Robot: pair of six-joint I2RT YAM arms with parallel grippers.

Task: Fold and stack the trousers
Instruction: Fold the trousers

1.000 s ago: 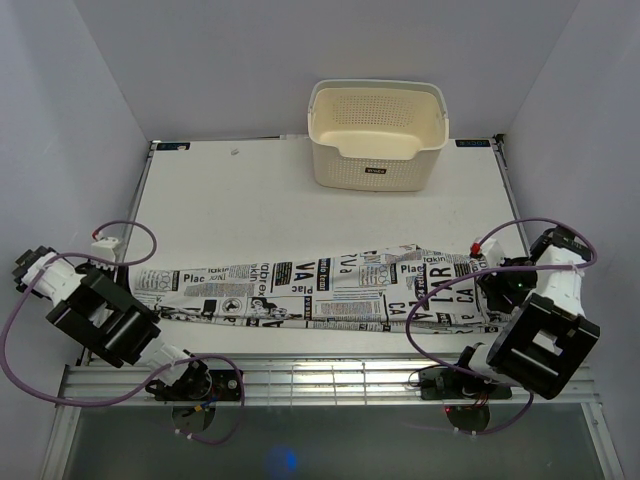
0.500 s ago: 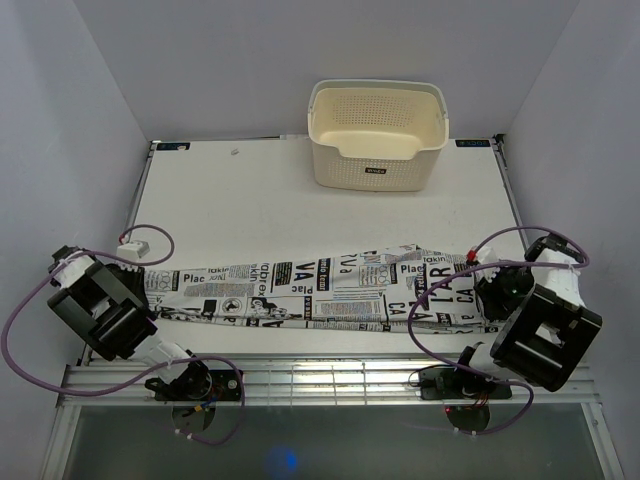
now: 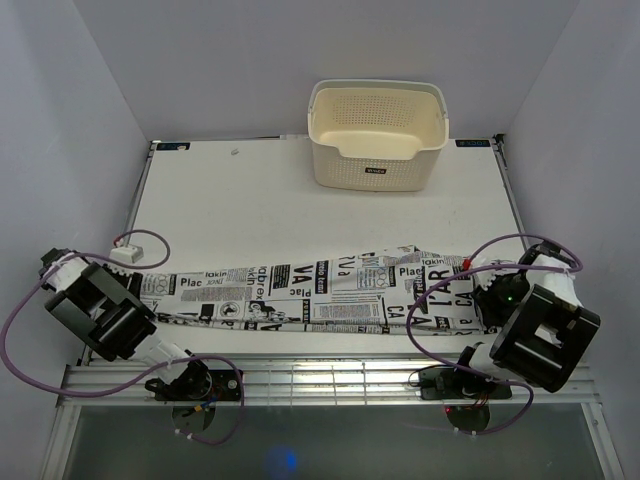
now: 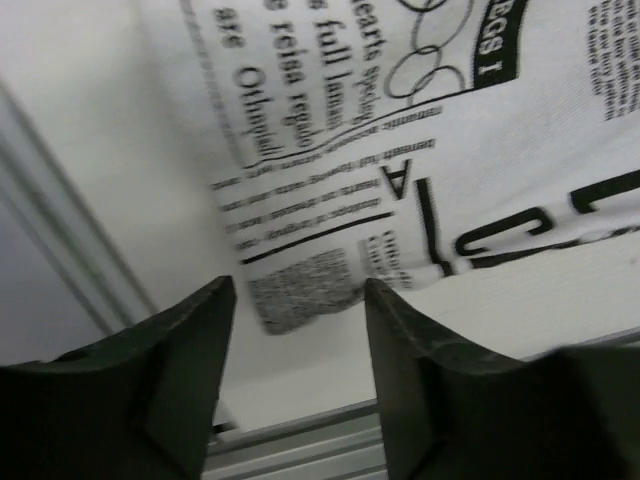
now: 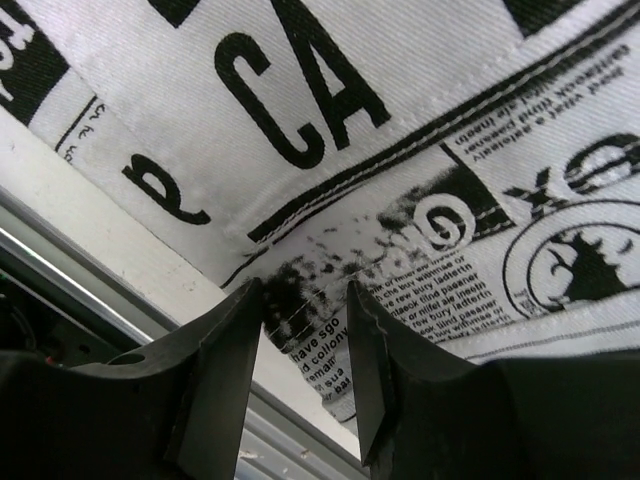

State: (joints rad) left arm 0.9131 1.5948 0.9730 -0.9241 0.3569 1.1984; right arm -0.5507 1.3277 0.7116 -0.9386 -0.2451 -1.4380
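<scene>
Newsprint runs all over the long white soft-cloth trousers (image 3: 320,295): black headlines, columns of small text and little pictures. They lie flat in one long band across the near part of the white table (image 3: 250,190), the narrow leg end towards my left arm and the wider end towards my right

One pair of trousers, one basket, two grippers of mine. The cream perforated plastic basket (image 3: 377,88) stands at the far edge of the table, well apart from the trousers, and no part of the cloth lies in it

My left gripper (image 4: 295,300) has its fingers spread wide, and between them I see the corner of the leg end with a block of fine print, bare table beside it. My right gripper (image 5: 303,305) has its fingers parted by a narrower gap, right over the stitched edge of the wider end, below the big letters CA. Printed cloth shows in that gap, but I cannot tell whether the tips touch it
</scene>
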